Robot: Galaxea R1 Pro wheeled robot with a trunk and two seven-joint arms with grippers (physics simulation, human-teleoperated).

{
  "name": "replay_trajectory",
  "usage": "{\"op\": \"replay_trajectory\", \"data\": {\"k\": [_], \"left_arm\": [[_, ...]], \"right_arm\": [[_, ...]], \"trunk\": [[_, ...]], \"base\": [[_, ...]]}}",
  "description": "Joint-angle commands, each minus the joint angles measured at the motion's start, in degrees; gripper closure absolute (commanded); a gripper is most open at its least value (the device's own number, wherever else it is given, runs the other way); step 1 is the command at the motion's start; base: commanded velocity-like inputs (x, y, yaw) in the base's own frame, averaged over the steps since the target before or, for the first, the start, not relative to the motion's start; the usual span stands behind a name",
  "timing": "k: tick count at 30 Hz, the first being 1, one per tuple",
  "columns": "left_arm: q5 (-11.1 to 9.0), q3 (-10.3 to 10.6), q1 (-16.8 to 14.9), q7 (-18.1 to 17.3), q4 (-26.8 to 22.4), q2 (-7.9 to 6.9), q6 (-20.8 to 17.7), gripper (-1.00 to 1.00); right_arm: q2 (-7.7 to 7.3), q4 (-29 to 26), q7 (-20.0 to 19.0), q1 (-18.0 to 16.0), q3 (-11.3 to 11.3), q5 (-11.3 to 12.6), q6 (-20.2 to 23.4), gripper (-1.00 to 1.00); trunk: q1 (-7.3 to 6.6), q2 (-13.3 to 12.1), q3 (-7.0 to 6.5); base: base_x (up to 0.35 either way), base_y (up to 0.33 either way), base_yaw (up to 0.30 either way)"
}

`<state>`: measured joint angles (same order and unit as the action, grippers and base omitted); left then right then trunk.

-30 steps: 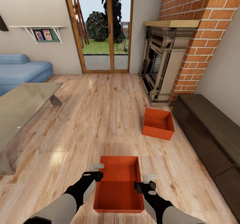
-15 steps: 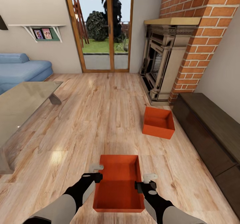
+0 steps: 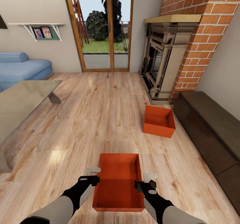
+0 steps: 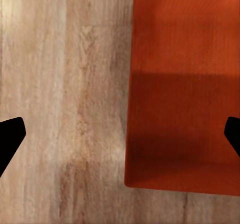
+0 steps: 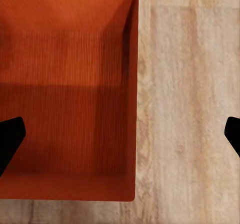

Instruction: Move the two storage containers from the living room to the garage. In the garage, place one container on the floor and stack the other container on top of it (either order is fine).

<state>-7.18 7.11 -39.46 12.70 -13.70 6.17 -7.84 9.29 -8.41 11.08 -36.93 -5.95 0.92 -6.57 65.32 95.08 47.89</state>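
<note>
Orange-red plastic is what both arms are lined up over: the near storage container (image 3: 117, 184) sits on the light wood plank floor (image 3: 100, 117) of the living room, straight below the robot's chest, with the second container (image 3: 159, 121) lying further off, well beyond the right arm, near the brick fireplace (image 3: 166, 63) and the dark low cabinet (image 3: 213, 127).

Starting on the left, the left gripper (image 3: 92, 175) hangs at the container's left wall. Its fingers are spread wide and hold nothing; in the left wrist view the wall edge runs between the two dark fingertips (image 4: 11, 136), one over bare planks and the other over the bin's inside (image 4: 185, 83). That is a fair straddle for a pinch on a thin wall.

Moving across, the right gripper (image 3: 146, 181) mirrors it at the right wall, equally wide open and empty. From the right wrist view the rim passes between the fingers, one fingertip (image 5: 10, 136) over the orange floor of the bin (image 5: 65, 83), the other over wood.

To do the grasp well, I'd say both arms should drop together until the walls sit deep between the fingers, then close at the same time (thin walls will likely flex or tip if one side bites first). Lifting level should keep the bin from swinging.
</note>
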Motion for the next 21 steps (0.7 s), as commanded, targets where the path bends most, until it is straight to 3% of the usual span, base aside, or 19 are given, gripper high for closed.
{"op": "replay_trajectory", "data": {"k": [1, 21], "left_arm": [[-0.6, 0.5, 0.0, 0.3, 0.0, -0.02, -0.3, -1.00], [-0.6, 0.5, 0.0, 1.0, 1.4, 0.20, -0.2, -1.00]], "right_arm": [[-0.01, 0.1, 0.4, 0.0, -0.5, 0.1, -0.1, -1.00], [-0.15, 0.1, 0.5, 0.0, -0.4, 0.4, 0.0, -1.00]], "trunk": [[0.22, 0.4, 0.23], [4.61, 8.5, 3.82]], "base": [[0.000, 0.000, 0.000], [0.000, 0.000, 0.000]]}}
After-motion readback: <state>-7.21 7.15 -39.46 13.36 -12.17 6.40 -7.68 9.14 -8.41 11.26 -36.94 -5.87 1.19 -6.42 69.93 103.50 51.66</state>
